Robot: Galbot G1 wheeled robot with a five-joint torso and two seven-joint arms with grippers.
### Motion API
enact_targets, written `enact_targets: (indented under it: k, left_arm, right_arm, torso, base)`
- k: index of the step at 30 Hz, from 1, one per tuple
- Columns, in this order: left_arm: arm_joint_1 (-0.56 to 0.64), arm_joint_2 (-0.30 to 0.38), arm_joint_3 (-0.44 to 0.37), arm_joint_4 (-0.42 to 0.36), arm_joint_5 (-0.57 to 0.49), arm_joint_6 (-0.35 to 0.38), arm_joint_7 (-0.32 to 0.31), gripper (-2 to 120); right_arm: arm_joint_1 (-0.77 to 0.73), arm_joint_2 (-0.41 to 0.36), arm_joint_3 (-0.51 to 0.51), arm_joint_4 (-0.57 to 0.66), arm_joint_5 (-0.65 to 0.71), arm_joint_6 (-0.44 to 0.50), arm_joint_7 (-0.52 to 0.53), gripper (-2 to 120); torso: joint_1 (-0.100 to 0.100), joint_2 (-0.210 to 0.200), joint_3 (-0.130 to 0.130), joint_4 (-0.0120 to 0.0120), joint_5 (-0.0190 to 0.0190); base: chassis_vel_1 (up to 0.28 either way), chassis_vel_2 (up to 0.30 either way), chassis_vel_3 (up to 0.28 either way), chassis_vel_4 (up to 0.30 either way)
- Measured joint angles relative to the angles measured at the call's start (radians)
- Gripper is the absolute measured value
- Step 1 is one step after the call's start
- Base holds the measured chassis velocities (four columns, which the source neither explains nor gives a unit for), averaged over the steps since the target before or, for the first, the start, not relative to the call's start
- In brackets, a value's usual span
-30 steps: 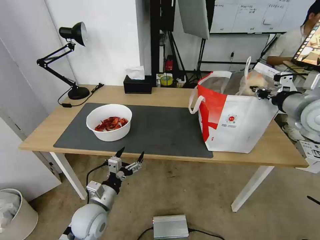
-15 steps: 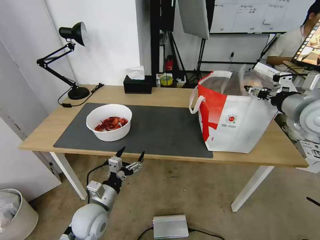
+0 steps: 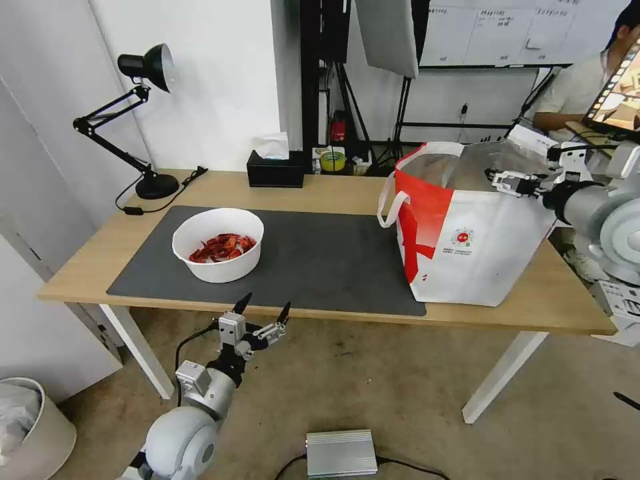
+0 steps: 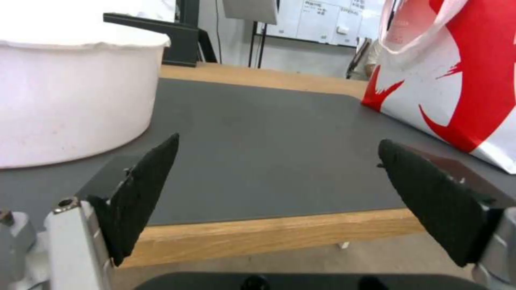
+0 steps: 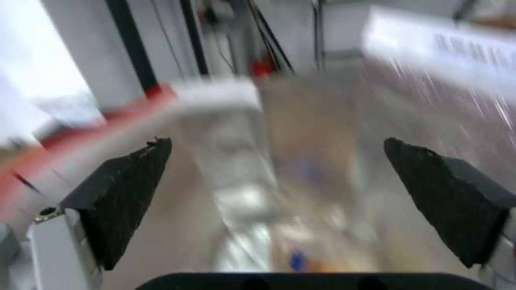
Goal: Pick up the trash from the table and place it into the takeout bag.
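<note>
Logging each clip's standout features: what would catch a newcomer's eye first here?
The big white-and-red takeout bag standing at the right end of the table, with the right gripper open over its foil-lined mouth. Next, the white bowl of red crayfish shells on the dark mat, and the left gripper open, below the table's near edge.

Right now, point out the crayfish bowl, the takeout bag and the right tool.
crayfish bowl [image 3: 230, 263]: head view, on its white outer wall, near side.
takeout bag [image 3: 497, 247]: head view, on the white front panel beside the round red logo.
right tool [image 3: 499, 181]: head view, midway between its fingertips, over the bag's open top.
</note>
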Motion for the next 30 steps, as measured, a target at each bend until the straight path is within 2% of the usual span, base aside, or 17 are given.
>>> enact_targets:
  k: [5,6,8,10,12,14,19,22,23,26,30]
  left_arm:
    - [0.000,0.000,-0.005,0.000,-0.002,0.000,-0.001,100]
    - [0.000,0.000,-0.005,0.000,-0.002,0.000,-0.001,100]
    - [-0.002,0.000,-0.007,0.001,-0.003,0.000,-0.001,100]
    - [-0.002,0.000,-0.009,0.001,-0.004,0.000,-0.001,100]
    - [-0.001,0.000,-0.015,0.002,-0.007,0.000,-0.001,100]
    - [0.001,0.001,-0.018,0.002,-0.012,0.000,-0.001,100]
    - [0.009,0.003,-0.039,-0.001,-0.029,0.007,-0.001,100]
    - [0.019,0.014,-0.063,-0.001,-0.035,0.003,0.005,100]
    - [0.019,0.014,-0.063,-0.001,-0.035,0.003,0.005,100]
    - [0.032,0.020,-0.086,-0.001,-0.036,-0.006,0.012,100]
    - [0.033,0.022,-0.089,-0.001,-0.037,-0.008,0.013,100]
  right_arm:
    - [-0.006,0.000,0.003,0.044,-0.010,0.167,-0.126,100]
    - [-0.006,0.000,0.003,0.044,-0.010,0.167,-0.126,100]
    - [-0.031,-0.012,0.012,0.072,-0.010,0.231,-0.223,100]
    - [-0.046,-0.017,0.013,0.086,-0.010,0.252,-0.258,100]
    - [-0.100,-0.029,0.014,0.130,-0.016,0.295,-0.343,100]
    - [-0.116,-0.031,0.013,0.142,-0.022,0.304,-0.362,100]
    - [-0.223,-0.033,0.016,0.189,-0.112,0.363,-0.445,100]
    - [-0.367,-0.016,0.036,0.222,-0.194,0.420,-0.510,100]
    - [-0.367,-0.016,0.036,0.222,-0.194,0.420,-0.510,100]
    - [-0.508,0.024,0.042,0.220,-0.287,0.488,-0.575,100]
    - [-0.586,0.061,0.044,0.209,-0.337,0.533,-0.612,100]
  torso:
    - [0.000,0.000,0.000,0.0002,-0.0002]
    - [0.000,0.000,0.000,0.0002,-0.0002]
    - [0.000,0.000,0.000,0.0000,-0.0002]
    - [0.000,0.000,0.000,0.0000,-0.0002]
    - [0.000,0.000,0.000,0.0000,-0.0002]
    - [0.000,0.000,0.000,0.0000,-0.0003]
    - [0.000,0.000,0.000,0.0002,-0.0003]
    - [0.000,0.000,0.000,-0.0001,-0.0002]
    - [0.000,0.000,0.000,-0.0001,-0.0002]
    - [0.000,0.000,0.000,0.0002,-0.0002]
    - [0.000,0.000,0.000,0.0000,0.0000]
  base:
    - [0.000,0.000,0.000,0.000]
    - [0.000,0.000,0.000,0.000]
    - [0.000,0.000,0.000,0.000]
    - [0.000,0.000,0.000,0.000]
    - [0.000,0.000,0.000,0.000]
    - [0.000,0.000,0.000,0.000]
    - [0.000,0.000,0.000,0.000]
    - [0.000,0.000,0.000,0.000]
    - [0.000,0.000,0.000,0.000]
    - [0.000,0.000,0.000,0.000]
    - [0.000,0.000,0.000,0.000]
